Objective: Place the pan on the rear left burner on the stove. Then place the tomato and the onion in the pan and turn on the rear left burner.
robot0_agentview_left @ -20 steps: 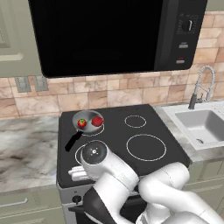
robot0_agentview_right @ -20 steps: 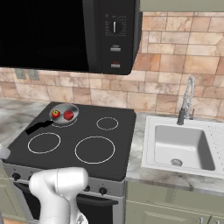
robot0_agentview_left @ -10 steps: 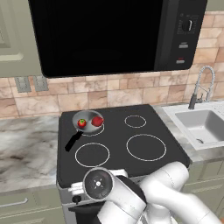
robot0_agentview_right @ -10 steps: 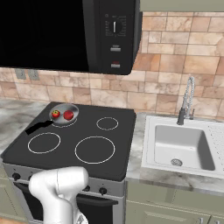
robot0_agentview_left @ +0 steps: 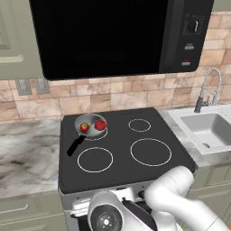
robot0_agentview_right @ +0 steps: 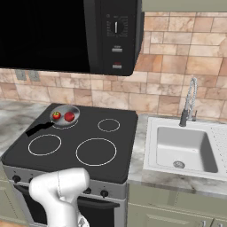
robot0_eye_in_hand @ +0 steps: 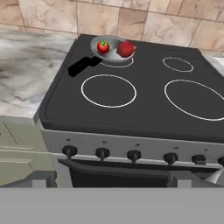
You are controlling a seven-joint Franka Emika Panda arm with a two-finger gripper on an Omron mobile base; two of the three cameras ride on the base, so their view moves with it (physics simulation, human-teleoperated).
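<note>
The shiny grey pan [robot0_agentview_left: 91, 122] sits on the rear left burner [robot0_eye_in_hand: 123, 64] of the black glass stove [robot0_agentview_left: 122, 155], its black handle [robot0_agentview_left: 74, 145] pointing toward the front left. Inside it lie the green-stemmed tomato [robot0_agentview_left: 84, 127] on the left and the plain red onion [robot0_agentview_left: 100, 125] on the right, also seen as tomato [robot0_eye_in_hand: 103, 47] and onion [robot0_eye_in_hand: 125, 49]. My gripper [robot0_eye_in_hand: 113, 180] is open, its fingertips [robot0_eye_in_hand: 43, 178] wide apart and low in front of the stove's silver panel, facing the row of black knobs [robot0_eye_in_hand: 102, 153]. Nothing is between the fingers.
A white sink [robot0_agentview_right: 184, 148] with a faucet [robot0_agentview_right: 189, 102] lies right of the stove. Marble counter [robot0_agentview_left: 25, 151] runs to the left. A black microwave [robot0_agentview_left: 122, 34] hangs above. Cabinet fronts [robot0_eye_in_hand: 17, 151] flank the oven door.
The arm has sunk from above the stove's front edge to below it, in front of the knob panel. Pan, tomato and onion have not moved.
</note>
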